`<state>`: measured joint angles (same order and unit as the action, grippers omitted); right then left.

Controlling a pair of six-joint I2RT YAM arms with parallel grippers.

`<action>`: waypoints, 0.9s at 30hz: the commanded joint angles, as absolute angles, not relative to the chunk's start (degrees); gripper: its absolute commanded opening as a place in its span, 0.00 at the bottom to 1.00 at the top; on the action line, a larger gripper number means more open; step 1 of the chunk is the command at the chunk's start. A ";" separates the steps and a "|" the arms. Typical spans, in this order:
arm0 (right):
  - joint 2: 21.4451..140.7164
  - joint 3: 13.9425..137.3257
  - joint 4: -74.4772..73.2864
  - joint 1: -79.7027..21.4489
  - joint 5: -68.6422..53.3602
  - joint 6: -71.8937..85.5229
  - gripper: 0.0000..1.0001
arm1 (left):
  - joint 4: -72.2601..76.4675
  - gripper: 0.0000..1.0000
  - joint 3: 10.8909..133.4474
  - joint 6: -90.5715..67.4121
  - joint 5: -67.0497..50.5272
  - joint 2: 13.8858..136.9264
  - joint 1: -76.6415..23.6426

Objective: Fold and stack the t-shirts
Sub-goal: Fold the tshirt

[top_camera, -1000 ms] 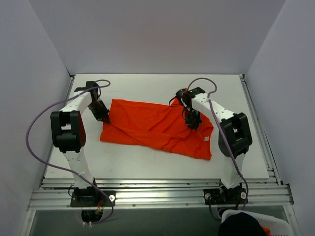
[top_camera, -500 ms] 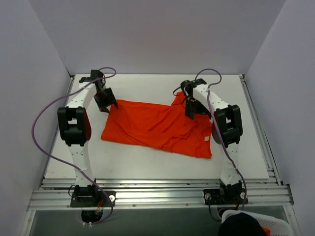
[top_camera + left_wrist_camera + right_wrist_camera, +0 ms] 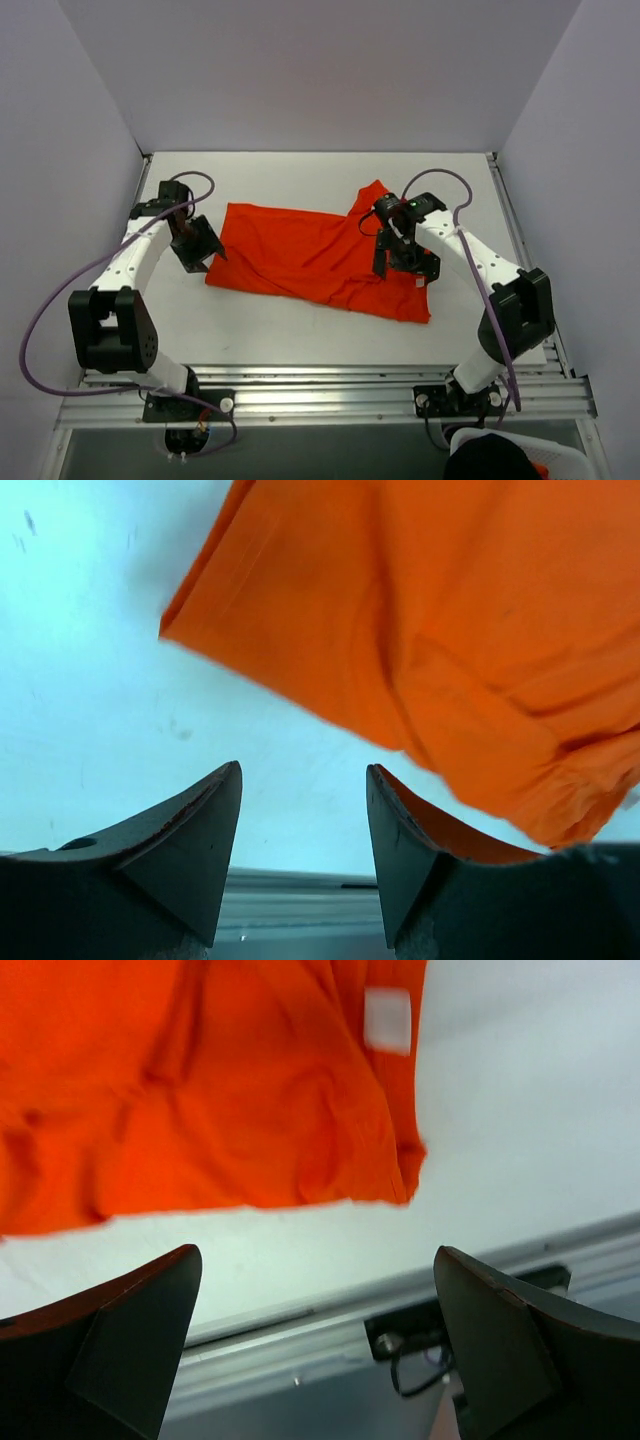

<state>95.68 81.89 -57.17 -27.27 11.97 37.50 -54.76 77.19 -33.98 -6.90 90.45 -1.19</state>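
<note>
Orange-red t-shirt [image 3: 300, 255] on the white counter [image 3: 300, 335], about midway between the two arms. Lies spread out but wrinkled, with a fold along its near left edge and one corner poking toward the far side. Carries a small white tag [image 3: 418, 281] by its near right corner.

Left arm [image 3: 145, 235]: reaches in from the left and hangs just beside the t-shirt's left edge. Holds the left jaws apart, nothing between them. From the left wrist, bare counter and the metal rail between the two dark fingers [image 3: 180, 850], with the t-shirt [image 3: 450, 630] beyond them and running behind the right-hand one.

Right arm [image 3: 470, 255]: bends over the right part of the t-shirt, close to the tag. Holds the right jaws wide apart, gripping nothing. From the right wrist, orange cloth [image 3: 200, 1090] and the tag [image 3: 387, 1020] up top, then bare counter and the metal rail [image 3: 300, 1330] in the gap between the fingers [image 3: 130, 1340].

Past the near rail at the lower right, a white basket [image 3: 570, 455] with something dark inside.
</note>
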 commanded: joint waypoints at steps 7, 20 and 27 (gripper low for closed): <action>85.52 60.30 -53.54 -28.30 2.02 42.98 0.96 | -47.20 0.61 57.84 -39.37 -12.48 87.27 -1.49; 94.30 62.84 -48.69 -27.25 4.30 40.96 0.94 | -44.29 0.61 62.31 -39.99 -6.42 94.03 -1.32; 92.81 61.09 -49.39 -26.28 5.01 40.61 0.94 | -44.92 0.61 62.40 -42.01 1.40 94.39 -0.88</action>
